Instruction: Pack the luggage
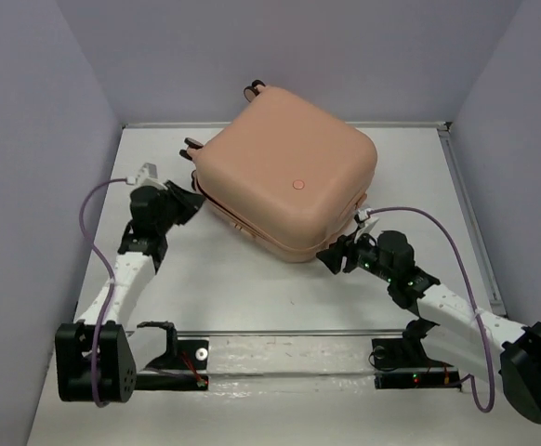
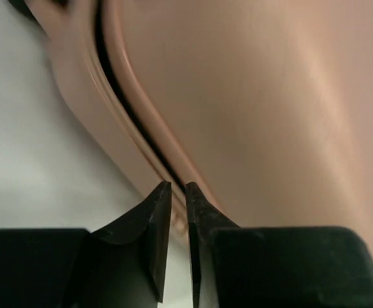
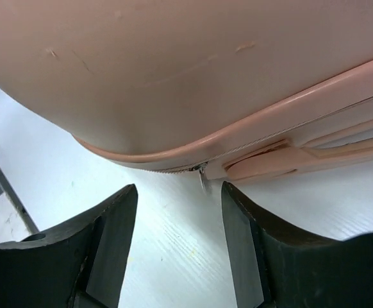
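The peach-pink luggage (image 1: 289,177) lies flat on the white table with its two shells together and its wheels (image 1: 252,90) at the far end. My left gripper (image 1: 194,200) is at the luggage's left side. In the left wrist view its tips (image 2: 178,186) sit right at the dark seam (image 2: 125,109), nearly shut with only a slim gap; I cannot tell whether anything is pinched. My right gripper (image 1: 331,255) is at the near right corner and stands open (image 3: 180,189). A small metal zipper pull (image 3: 203,179) hangs from the zipper line just ahead of its tips, untouched.
Grey walls enclose the table (image 1: 252,297) on the left, back and right. A metal rail (image 1: 280,333) with the arm mounts runs along the near edge. A peach handle piece (image 3: 270,168) sits on the luggage's rim right of the zipper pull.
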`<state>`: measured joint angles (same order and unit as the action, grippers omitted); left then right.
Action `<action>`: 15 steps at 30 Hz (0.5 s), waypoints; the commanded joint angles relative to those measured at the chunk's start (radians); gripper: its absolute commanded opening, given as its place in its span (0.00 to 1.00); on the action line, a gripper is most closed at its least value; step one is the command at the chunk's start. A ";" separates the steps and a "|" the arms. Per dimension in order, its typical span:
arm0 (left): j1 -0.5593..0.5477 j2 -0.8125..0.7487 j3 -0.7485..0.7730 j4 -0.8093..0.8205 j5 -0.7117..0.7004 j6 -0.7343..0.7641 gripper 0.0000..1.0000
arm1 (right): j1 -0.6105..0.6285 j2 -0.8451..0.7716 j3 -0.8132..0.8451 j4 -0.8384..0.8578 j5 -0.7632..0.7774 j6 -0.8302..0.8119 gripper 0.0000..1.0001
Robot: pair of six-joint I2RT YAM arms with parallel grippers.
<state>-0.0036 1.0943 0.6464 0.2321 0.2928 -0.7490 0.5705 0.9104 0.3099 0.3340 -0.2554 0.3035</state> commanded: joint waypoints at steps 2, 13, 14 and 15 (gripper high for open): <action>-0.289 -0.137 -0.212 0.091 -0.075 -0.045 0.21 | 0.005 0.047 0.012 0.094 -0.073 -0.003 0.61; -0.622 -0.111 -0.251 0.162 -0.227 -0.041 0.15 | 0.005 0.120 0.038 0.122 0.028 -0.023 0.53; -0.637 -0.097 -0.248 0.176 -0.228 -0.038 0.15 | 0.005 0.133 0.041 0.128 0.033 -0.023 0.52; -0.651 -0.076 -0.243 0.188 -0.231 -0.032 0.15 | 0.005 0.140 0.043 0.135 0.036 -0.024 0.50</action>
<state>-0.6018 0.9695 0.3553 0.3202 0.1287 -0.8089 0.5705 1.0164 0.3153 0.3832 -0.2485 0.2989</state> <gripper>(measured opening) 0.156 0.525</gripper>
